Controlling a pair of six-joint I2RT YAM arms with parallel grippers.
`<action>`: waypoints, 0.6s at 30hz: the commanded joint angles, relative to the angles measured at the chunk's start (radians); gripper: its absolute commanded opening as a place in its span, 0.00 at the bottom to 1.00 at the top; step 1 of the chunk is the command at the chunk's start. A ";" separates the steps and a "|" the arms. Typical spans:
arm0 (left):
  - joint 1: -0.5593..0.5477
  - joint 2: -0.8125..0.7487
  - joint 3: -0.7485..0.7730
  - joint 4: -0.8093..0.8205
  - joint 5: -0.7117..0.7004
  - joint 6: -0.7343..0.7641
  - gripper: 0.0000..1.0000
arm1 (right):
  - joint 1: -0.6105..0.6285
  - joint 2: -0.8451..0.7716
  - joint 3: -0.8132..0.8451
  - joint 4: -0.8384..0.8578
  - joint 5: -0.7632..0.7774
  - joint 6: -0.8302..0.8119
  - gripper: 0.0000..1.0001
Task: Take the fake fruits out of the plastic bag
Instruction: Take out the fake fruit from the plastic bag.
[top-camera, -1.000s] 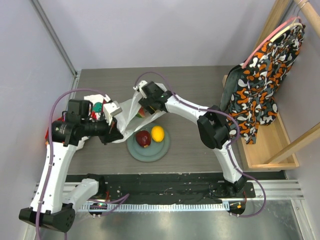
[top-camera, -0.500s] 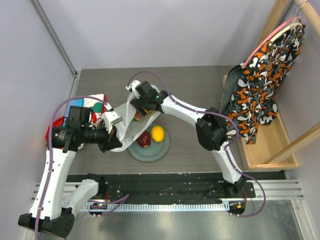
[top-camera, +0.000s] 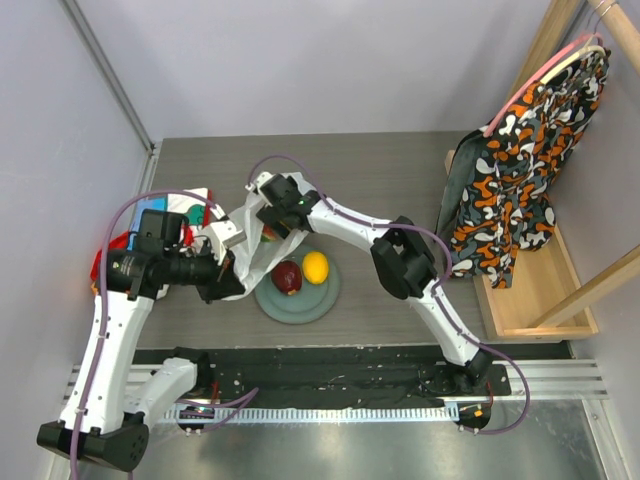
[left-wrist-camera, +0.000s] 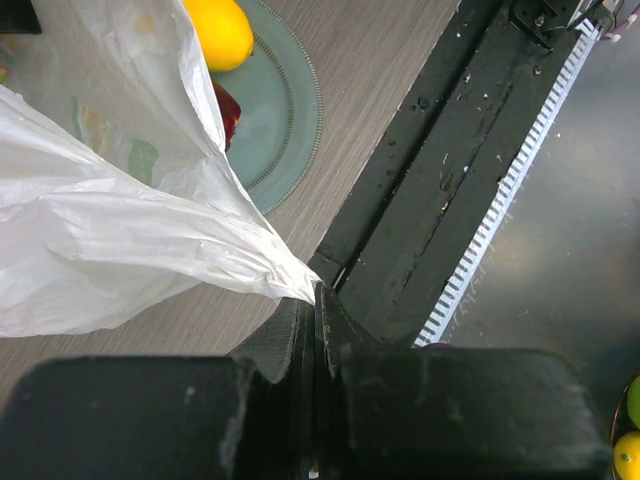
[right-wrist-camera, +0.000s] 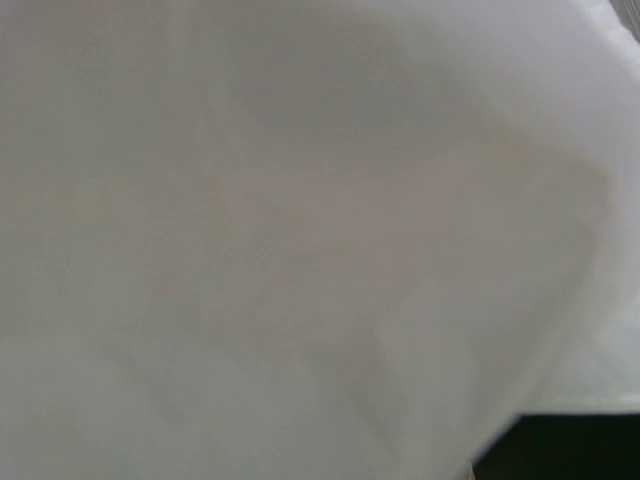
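The plastic bag (top-camera: 252, 255) is hanging stretched between both pincers, its long axis running from the left pincer (left-wrist-camera: 318, 300) away toward the right pincer (top-camera: 268, 212). The left pincer is clamping fully closed on a twisted corner; the right pincer is sitting against the bag's far end, open, though how wide is impossible to tell. Right of the left pincer's tips, a plate (top-camera: 322, 298) on the worktop (top-camera: 400, 180) is carrying a dark red fruit (top-camera: 287, 277) and a yellow fruit (top-camera: 315, 267).
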 joint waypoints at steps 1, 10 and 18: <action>-0.005 -0.007 -0.011 -0.005 0.040 -0.007 0.00 | -0.001 -0.005 0.014 0.030 0.046 -0.001 0.95; -0.013 -0.005 0.004 -0.032 0.063 -0.001 0.00 | -0.012 0.029 0.141 0.047 -0.047 0.134 1.00; -0.071 0.015 0.053 -0.086 0.100 0.006 0.00 | -0.035 0.041 0.169 0.032 -0.083 0.258 0.97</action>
